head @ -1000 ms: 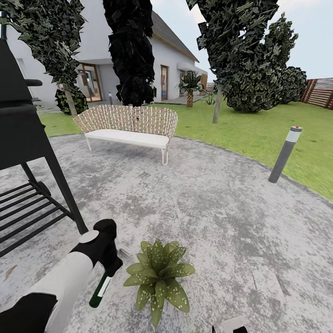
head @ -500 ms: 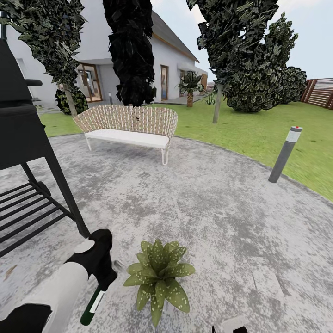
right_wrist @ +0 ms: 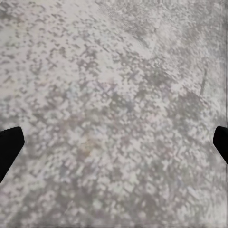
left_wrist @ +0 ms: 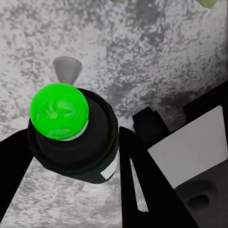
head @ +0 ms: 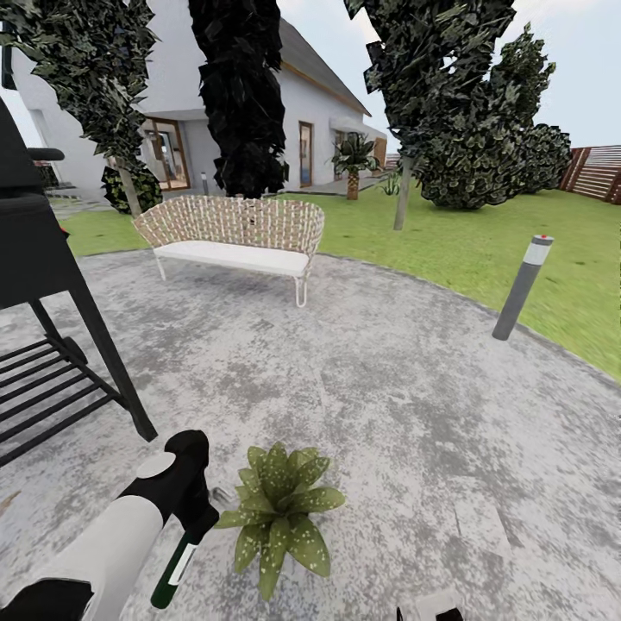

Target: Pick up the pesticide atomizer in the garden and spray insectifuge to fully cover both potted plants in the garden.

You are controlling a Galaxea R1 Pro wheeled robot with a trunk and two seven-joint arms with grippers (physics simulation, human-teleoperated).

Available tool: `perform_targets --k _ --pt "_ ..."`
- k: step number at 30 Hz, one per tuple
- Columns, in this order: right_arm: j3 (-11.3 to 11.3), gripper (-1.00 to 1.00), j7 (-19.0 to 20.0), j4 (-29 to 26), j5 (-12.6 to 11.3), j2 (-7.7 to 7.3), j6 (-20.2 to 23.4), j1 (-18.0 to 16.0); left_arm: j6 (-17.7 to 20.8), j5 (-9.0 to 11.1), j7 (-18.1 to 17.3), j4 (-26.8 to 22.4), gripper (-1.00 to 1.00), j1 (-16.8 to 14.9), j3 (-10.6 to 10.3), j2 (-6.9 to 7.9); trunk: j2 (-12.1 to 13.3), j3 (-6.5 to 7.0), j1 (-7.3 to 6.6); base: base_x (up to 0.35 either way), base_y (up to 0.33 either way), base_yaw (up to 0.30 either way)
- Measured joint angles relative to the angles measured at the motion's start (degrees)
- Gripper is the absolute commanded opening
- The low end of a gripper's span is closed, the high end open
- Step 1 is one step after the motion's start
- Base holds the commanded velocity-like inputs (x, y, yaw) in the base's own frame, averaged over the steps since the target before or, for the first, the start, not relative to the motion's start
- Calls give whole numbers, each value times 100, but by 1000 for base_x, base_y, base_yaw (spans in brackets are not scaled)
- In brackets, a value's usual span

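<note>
In the head view my left gripper (head: 195,516) hangs low over the grey paving, shut on the pesticide atomizer (head: 176,569), whose dark green body with a white label points down. The left wrist view looks down on the atomizer (left_wrist: 71,137) and its bright green dot, with black fingers (left_wrist: 142,185) on both sides of it and the left gripper (left_wrist: 76,161) closed around it. One potted plant (head: 276,516), a low rosette of speckled olive leaves, stands just right of the bottle. My right gripper (right_wrist: 114,142) is open over bare paving, its tips at the picture's edges.
A black metal stand (head: 52,285) with a slatted shelf rises close on the left. A wicker bench (head: 233,233) stands near the far edge of the paving, and a grey bollard light (head: 521,289) marks the lawn's edge at right. Trees, a house and a wooden fence (head: 595,171) lie further back.
My left arm has dropped a little with the atomizer since a second ago. The whole head view has then shifted slightly, so the camera moved.
</note>
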Motion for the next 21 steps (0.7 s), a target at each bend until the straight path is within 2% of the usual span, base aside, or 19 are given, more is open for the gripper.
perform_targets --k 5,9,21 --pt "0 100 0 1 10 11 0 -1 2 2 -2 -11 -100 -10 1 -2 0 0 1 -231 -198 246" --pt "0 100 0 2 23 12 0 -1 2 4 -16 -233 -100 -10 -2 -13 0 0 1 -234 -196 278" --pt "8 100 9 8 28 20 0 -1 12 8 10 -258 -100 -33 -5 -45 0 0 1 -234 -196 278"
